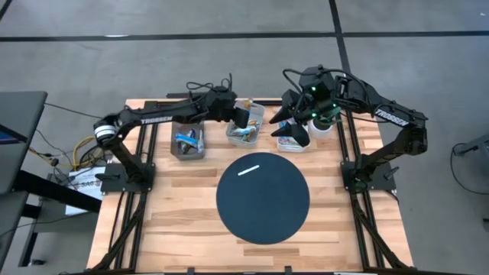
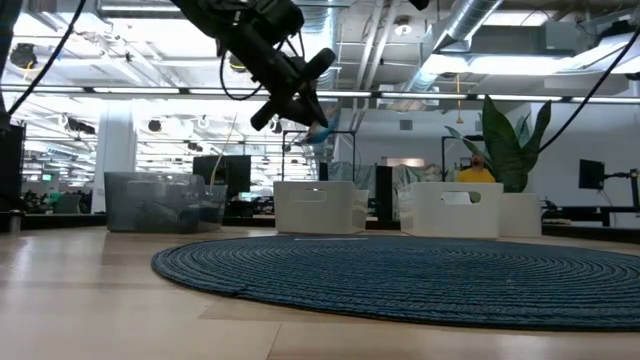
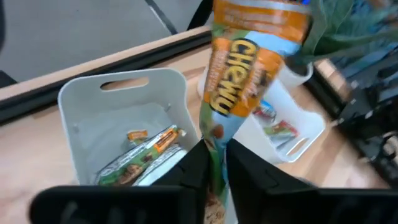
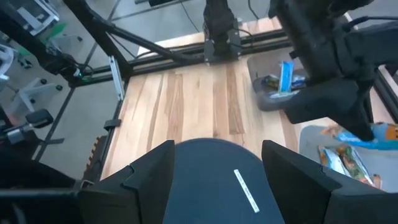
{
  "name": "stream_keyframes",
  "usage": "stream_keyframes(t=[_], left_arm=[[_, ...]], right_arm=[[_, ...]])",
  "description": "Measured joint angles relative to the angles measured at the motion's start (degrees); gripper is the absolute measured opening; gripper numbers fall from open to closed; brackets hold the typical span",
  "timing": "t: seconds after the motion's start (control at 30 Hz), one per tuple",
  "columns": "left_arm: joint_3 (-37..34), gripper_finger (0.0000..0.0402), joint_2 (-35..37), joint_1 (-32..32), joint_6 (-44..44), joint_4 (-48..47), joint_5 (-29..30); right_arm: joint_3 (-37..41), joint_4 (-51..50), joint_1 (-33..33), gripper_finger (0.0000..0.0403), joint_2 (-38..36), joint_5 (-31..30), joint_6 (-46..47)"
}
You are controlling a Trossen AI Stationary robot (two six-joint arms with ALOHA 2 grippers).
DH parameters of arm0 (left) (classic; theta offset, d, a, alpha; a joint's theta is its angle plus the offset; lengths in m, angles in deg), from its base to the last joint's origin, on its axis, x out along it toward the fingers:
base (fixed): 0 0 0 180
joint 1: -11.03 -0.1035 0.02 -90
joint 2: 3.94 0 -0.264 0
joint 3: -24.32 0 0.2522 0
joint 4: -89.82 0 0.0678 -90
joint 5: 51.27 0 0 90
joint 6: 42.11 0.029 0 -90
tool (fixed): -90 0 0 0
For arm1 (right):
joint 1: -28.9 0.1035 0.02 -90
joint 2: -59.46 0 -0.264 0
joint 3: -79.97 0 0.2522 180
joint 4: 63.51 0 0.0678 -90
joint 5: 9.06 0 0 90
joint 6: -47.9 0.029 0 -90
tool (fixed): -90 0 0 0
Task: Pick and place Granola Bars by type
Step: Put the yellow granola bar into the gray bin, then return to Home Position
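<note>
While the left gripper (image 3: 214,168) has its jaws clamped on one end of a Chewy granola bar (image 3: 249,74), the bar's long axis runs across the fingertips, hanging above the middle white bin (image 1: 246,126) at the tabletop's far edge. Wrapper: orange, light blue, shiny; similar bars lie in that bin. Right gripper (image 1: 294,114) waits jaws apart over the right white bin (image 1: 294,143), so left arm is nearer.

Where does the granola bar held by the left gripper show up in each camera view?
High view: mostly hidden under the left gripper, above the middle bin.
Low view: held granola bar high, left of centre.
Left wrist view: the bar fills the centre.
Right wrist view: its tip at the right edge.
Shared landmark: the middle bin.
</note>
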Motion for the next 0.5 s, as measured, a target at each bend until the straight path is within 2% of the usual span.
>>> stream_keyframes(t=[0.27, 0.4, 0.5], left_arm=[[3.7, 0.0124, -0.4, 0.0, 4.0, -1.8, 0.0], [5.8, 0.0156, -0.3, 0.0, 4.2, -1.5, -1.7], [7.2, 0.0167, 0.9, 1.0, 5.9, -1.4, -2.5]], right_arm=[[0.0, -1.1, 0.2, 0.0232, -0.5, 2.1, -1.9], [0.0, -1.1, 0.2, 0.0232, -0.6, 8.1, -3.8], [3.1, 2.7, 0.8, 0.0232, -2.9, 11.7, -4.2]])
